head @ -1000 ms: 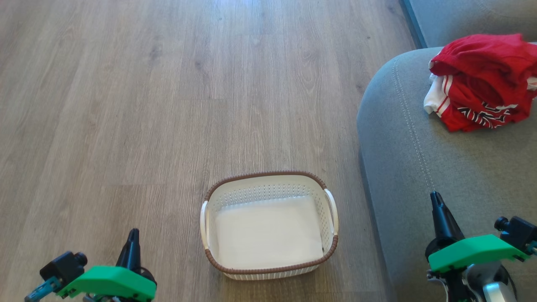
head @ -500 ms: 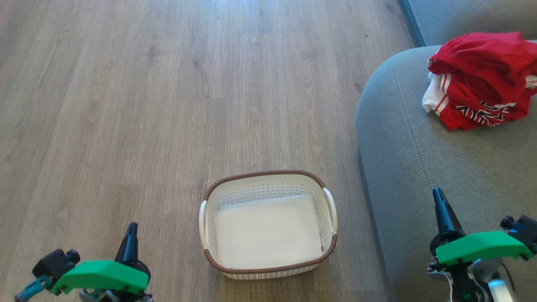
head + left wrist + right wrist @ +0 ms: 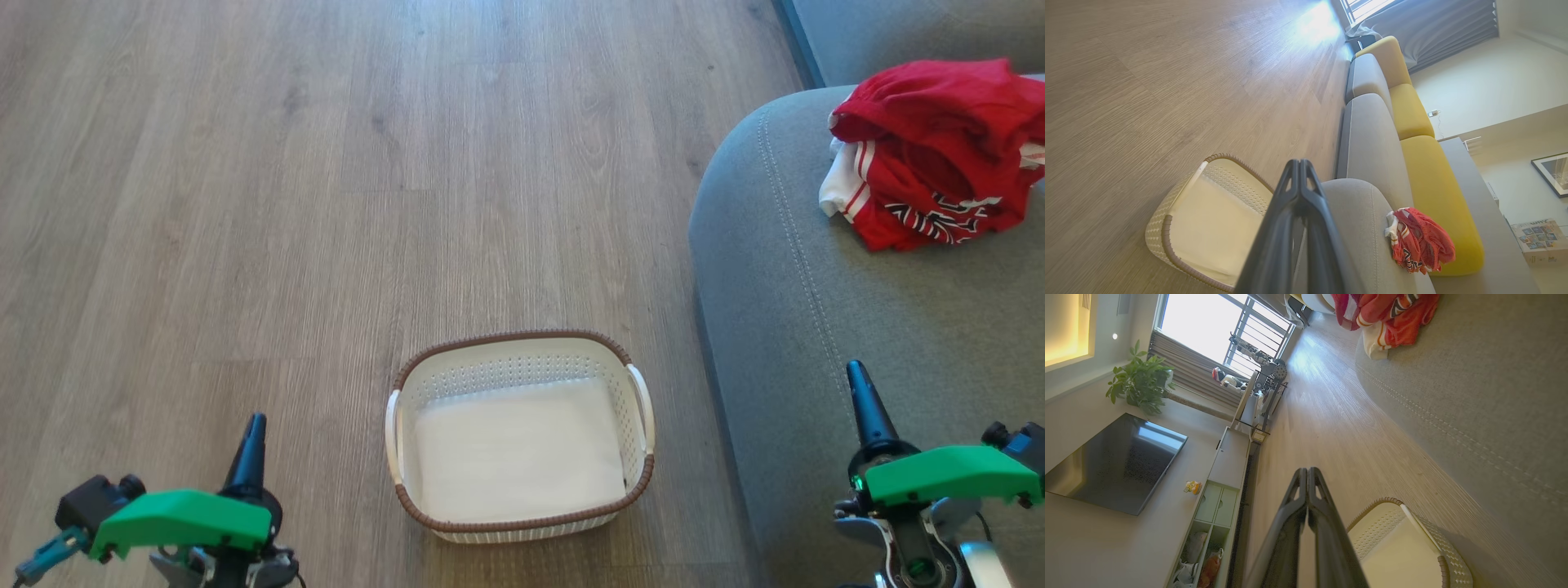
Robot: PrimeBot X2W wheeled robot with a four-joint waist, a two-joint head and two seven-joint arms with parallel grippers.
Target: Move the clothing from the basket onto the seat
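A pale wood-look plank floor runs across most of the head view, its boards leading away from the robot. On it stands the white perforated basket with its brown woven-look rim, and its flat white bottom is in plain sight. Just beside the basket, to the robot's right, rises the rounded corner of the grey sofa seat, with a double stitched seam curving along its edge.

The red clothing lies bunched on that seat, well apart from the basket. The white-striped trim and dark lettering of a jersey peek out from under a plain red garment.

The left gripper hovers over the floor to the left of the basket. Its two dark fingers are pressed together at the tips and hold nothing. The right gripper hangs over the seat's front part, and its fingers likewise meet on nothing.

In the left wrist view, yellow back cushions line the sofa under a grey curtain, and a framed picture hangs on the pale wall. In the right wrist view, a dark television is mounted above a low cabinet. A potted plant stands near the bright window.
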